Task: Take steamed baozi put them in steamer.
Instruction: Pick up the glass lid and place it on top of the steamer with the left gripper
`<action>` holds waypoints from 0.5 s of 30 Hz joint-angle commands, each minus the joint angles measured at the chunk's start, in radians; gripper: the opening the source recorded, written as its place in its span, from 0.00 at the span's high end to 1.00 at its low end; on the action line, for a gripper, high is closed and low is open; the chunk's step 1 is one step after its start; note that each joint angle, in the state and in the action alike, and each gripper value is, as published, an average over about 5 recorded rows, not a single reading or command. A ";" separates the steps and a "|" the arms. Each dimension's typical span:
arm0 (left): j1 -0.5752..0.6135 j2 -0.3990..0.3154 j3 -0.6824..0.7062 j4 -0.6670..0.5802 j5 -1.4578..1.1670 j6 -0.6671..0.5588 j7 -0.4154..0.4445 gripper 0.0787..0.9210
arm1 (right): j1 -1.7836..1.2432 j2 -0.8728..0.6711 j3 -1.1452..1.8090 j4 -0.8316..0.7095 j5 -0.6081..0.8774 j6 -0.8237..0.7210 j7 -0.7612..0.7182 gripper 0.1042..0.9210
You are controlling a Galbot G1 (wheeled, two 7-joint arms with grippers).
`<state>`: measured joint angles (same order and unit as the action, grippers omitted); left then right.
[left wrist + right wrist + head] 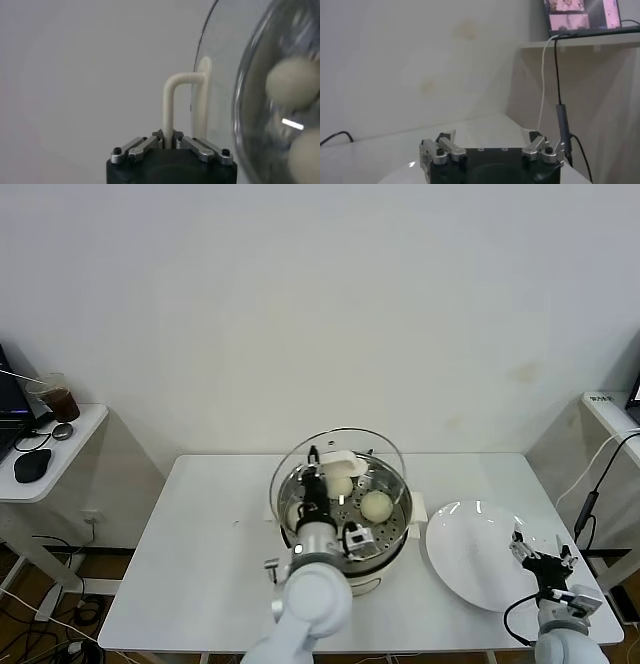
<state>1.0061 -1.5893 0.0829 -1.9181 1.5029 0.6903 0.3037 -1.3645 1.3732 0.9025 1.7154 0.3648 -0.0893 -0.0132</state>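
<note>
My left claw (172, 142) is pinched tight on the white handle (172, 100) of the glass lid (340, 446), and I hold that lid roughly level over the steamer (390, 529). The buns (376, 505) are already inside on the holed tray; I can make out two clearly and a third partly hidden behind my own wrist, and through the glass in my wrist view pale round shapes show. A fourth I cannot find. The white plate (470, 569) on the right lies bare.

The worry now is the lid. My grip sits on a thin handle loop, with the whole weight of the glass hanging under it, so it could twist in my fingers if I swing it fast. If it tilts while I lower it, its edge may catch the steel rim and scrape or skid off, or press down on a bun that sits high near the wall. Dropped crooked, it would rest half on, half off.

My left arm comes up from below the near edge of the table (200, 564), the wrist reaching over the pot's near side, claw pointing up and away from me. My right claw (545, 562) waits with its fingers spread wide, holding nothing, low at the near right edge of the plate, well apart from the pot.
</note>
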 commanded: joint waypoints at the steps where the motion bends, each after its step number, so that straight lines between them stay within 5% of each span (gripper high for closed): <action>1: -0.024 -0.012 0.107 0.062 0.018 0.002 -0.033 0.89 | 0.004 0.004 0.002 -0.009 -0.002 0.001 0.000 0.12; 15: 0.012 -0.012 0.104 0.142 0.176 0.001 -0.048 0.89 | 0.016 0.011 -0.006 -0.022 -0.011 0.002 0.000 0.12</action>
<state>1.0153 -1.5972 0.1628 -1.8278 1.6003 0.6908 0.2623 -1.3504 1.3859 0.8966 1.6962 0.3548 -0.0886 -0.0132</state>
